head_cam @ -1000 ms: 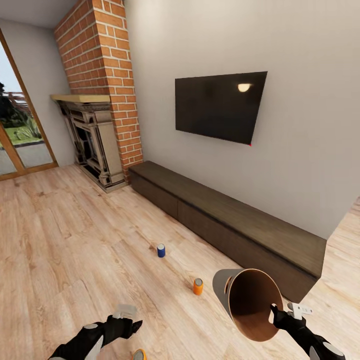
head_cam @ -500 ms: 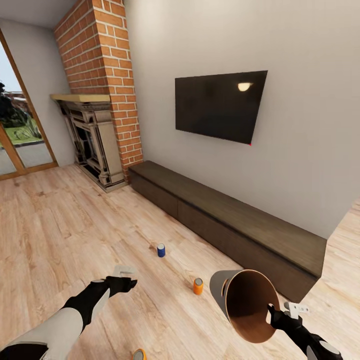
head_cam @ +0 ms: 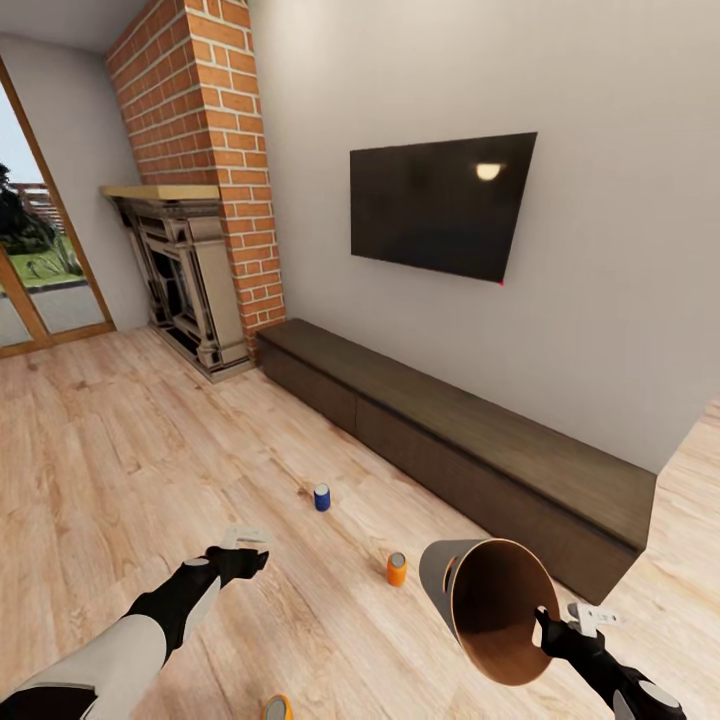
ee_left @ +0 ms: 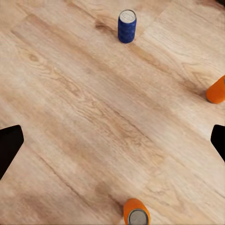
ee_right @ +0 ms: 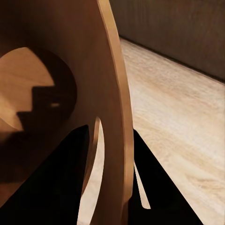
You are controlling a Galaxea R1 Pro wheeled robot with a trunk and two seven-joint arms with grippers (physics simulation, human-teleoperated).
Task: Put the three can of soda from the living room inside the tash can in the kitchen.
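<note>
Left gripper point(head_cam: 243, 548): spread, empty; nearer arm.
Blue can point(ee_left: 126, 26): upright, ahead of it.
Right gripper point(head_cam: 562, 624): clenched on trash can point(head_cam: 490, 605) rim.

A brick fireplace point(head_cam: 190, 180) with a pale mantel stands beside a glazed door point(head_cam: 35, 270) showing greenery outside. A black wall screen point(head_cam: 440, 207) hangs on the grey wall above a long dark wooden bench point(head_cam: 450, 425). Pale wood-plank floor point(head_cam: 120, 450) spreads below.
</note>
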